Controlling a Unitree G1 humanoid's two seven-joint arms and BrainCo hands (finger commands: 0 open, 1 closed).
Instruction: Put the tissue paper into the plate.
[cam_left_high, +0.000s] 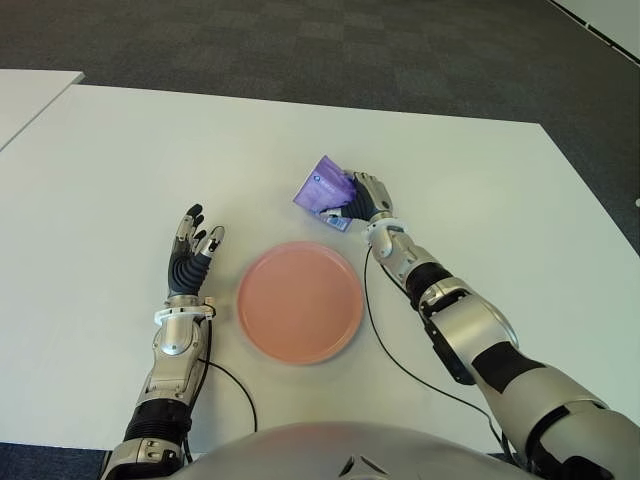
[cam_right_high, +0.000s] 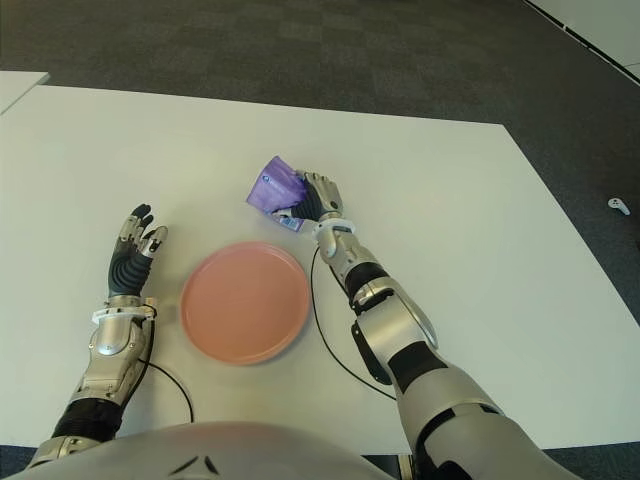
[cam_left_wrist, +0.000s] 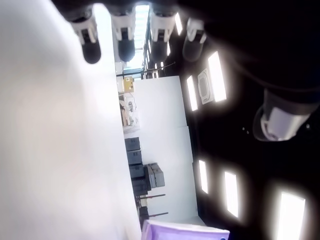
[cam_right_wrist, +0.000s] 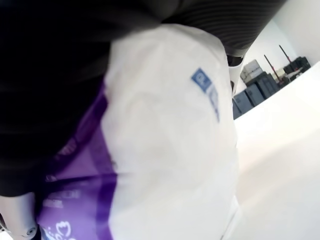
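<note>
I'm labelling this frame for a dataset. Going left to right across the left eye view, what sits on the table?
Left robot hand, fingers open → pink plate → purple tissue paper pack → right robot hand gripping the pack.

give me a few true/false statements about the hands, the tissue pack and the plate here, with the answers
1. The right hand is closed around the purple tissue pack. True.
2. The tissue pack already lies in the pink plate. False: the pack is beyond the plate, in the right hand's grasp, and nothing lies in the plate.
3. The left hand shows to the left of the plate with its fingers extended, holding nothing. True.
4. The left hand is gripping the plate's rim. False: it is apart from the plate.
5. The plate stands on the white table, between the two arms. True.
</note>
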